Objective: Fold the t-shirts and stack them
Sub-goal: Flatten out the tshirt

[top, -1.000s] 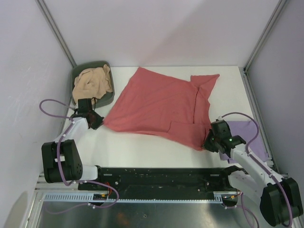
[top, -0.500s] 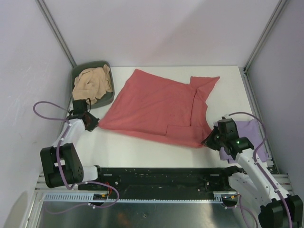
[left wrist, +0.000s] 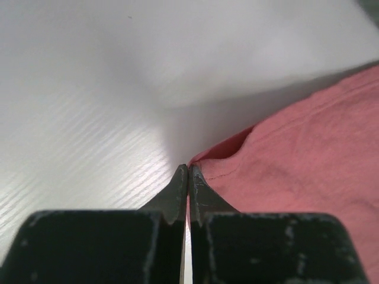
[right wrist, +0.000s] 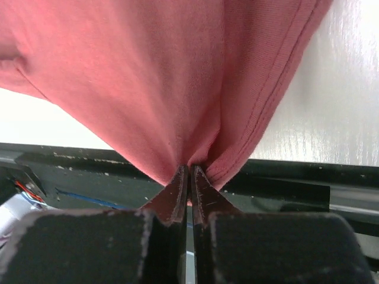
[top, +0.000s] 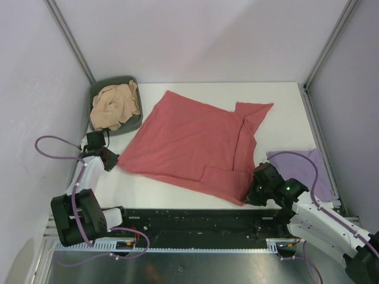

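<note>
Salmon-red t-shirt has slid nearer and slightly left.

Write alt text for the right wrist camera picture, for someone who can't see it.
The right gripper, shut, pinches a fold of the salmon-red t-shirt, whose cloth fans upward across most of the frame. White table shows at right, a black rail below.

Left end effector, right end effector: jaws pressed together.

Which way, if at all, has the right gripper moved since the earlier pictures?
Yes. The right gripper, shut on the salmon-red t-shirt, moved nearer to the black base rail at the near table edge, and slightly left.
</note>
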Controlling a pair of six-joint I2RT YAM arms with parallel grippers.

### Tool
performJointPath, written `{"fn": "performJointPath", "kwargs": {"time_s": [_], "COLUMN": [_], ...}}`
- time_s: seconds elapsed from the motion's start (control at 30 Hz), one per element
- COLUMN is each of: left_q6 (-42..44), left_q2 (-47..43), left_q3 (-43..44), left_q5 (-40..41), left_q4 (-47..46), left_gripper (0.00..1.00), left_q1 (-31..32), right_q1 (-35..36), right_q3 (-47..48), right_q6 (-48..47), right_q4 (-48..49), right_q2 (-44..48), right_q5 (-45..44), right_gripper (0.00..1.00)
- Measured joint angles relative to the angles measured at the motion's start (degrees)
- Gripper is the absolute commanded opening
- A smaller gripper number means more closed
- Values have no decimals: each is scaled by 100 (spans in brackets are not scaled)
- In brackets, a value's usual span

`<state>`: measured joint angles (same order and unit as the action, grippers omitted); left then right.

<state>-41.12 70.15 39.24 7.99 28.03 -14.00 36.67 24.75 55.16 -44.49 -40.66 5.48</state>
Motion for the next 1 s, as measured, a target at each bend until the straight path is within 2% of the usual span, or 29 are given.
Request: {"fn": "performJointPath", "kwargs": {"time_s": [0.2,0.27,0.33,0.47,0.53,0.63,0.73,0.83,0.9,1.0], "left_q6": [-109,-166,-225,-181,-81,153,391,614,780,975], "left_q2": [-485,-616,-669,-625,-623,-732,-1005,-922,-442,638], "left_q3": [-297,-446,-562,-581,-557,-378,98,868,1576,2542], "left_q5": [293,398,452,420,337,251,332,402,343,166], "left_q4": [177,254,328,409,439,494,509,382,223,-22], "left_gripper": [0,1,13,54,65,71,71,70,70,68], "left_q1": [-352,-415,-448,-483,-492,-407,59,949,1672,2343], "right_q1": [323,393,428,448,446,409,175,-369,-787,-1290], "right_q3": [-13,-24,-26,-20,72,490,1143,1622,1729,1803], "right_q6": [188,240,293,389,387,280,13,-313,-490,-697], "right_q4": [-48,-118,-203,-424,-581,-761,-704,-195,210,837], "right_q2": [-378,-365,-306,4,87,-61,-527,-1056,-1340,-1840], "right_q5": [-22,-22,-20,-4,-55,-293,-579,-695,-638,-542], "right_gripper": [0,4,13,43,56,63,62,61,60,60]}}
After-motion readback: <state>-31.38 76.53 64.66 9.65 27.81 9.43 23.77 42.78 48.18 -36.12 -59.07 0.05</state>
